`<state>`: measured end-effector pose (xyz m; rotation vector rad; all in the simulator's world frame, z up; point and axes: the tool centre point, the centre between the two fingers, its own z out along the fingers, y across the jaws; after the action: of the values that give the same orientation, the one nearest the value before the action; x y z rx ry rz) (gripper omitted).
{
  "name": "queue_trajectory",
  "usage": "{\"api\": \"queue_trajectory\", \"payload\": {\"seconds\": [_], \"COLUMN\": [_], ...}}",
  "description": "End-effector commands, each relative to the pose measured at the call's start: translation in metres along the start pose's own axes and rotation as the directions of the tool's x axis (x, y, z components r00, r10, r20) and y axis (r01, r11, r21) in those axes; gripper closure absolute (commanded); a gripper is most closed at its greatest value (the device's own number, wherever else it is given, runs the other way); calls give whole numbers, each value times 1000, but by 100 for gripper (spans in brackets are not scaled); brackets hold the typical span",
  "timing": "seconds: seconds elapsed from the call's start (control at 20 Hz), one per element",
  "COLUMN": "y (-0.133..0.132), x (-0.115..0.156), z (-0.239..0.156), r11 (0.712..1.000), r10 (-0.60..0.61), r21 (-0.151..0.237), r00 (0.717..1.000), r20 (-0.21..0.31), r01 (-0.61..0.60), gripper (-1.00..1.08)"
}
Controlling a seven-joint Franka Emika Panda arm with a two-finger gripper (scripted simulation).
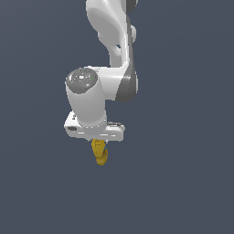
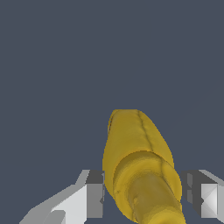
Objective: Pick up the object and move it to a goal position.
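- One yellow bottle [image 1: 99,153] hangs below my end effector [image 1: 97,139] at the centre of the exterior frame, its tip pointing down and slightly toward the exterior view's right.
- One end effector is in view; in the wrist view my end effector [image 2: 144,194] has one finger [image 2: 94,194] against the bottle [image 2: 138,170], while the other finger [image 2: 199,194] shows a sliver of background between pad and bottle, so I cannot tell whether I am truly clamped on it.
- Nothing but flat grey surrounds the bottle in either view, and no shadow or contact shows under it; I judge it is off the table and the carry step is in hand.
- No goal marker is visible, count zero.
- My next move, as I judge it: travel steadily to the goal without loosening my hold, since the bottle's tapered body could slip.
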<state>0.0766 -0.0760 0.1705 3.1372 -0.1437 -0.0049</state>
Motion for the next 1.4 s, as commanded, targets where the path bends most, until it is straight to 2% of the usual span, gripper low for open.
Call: {"api": "queue_trajectory", "payload": {"seconds": [0.0, 0.3, 0.55, 1.35], "y": [-5, -22, -48, -176], "x": [-3, -20, -44, -166], "z": [-4, -14, -28, -105], "r11": [1000, 1000, 1000, 1000], "r10": [-2, -2, -3, -3], "r21": [1, 1, 1, -2], "r00": [1000, 1000, 1000, 1000], "r20": [-3, -3, -3, -4], "r01": [2, 2, 3, 3], "gripper": [108, 108, 108, 108]}}
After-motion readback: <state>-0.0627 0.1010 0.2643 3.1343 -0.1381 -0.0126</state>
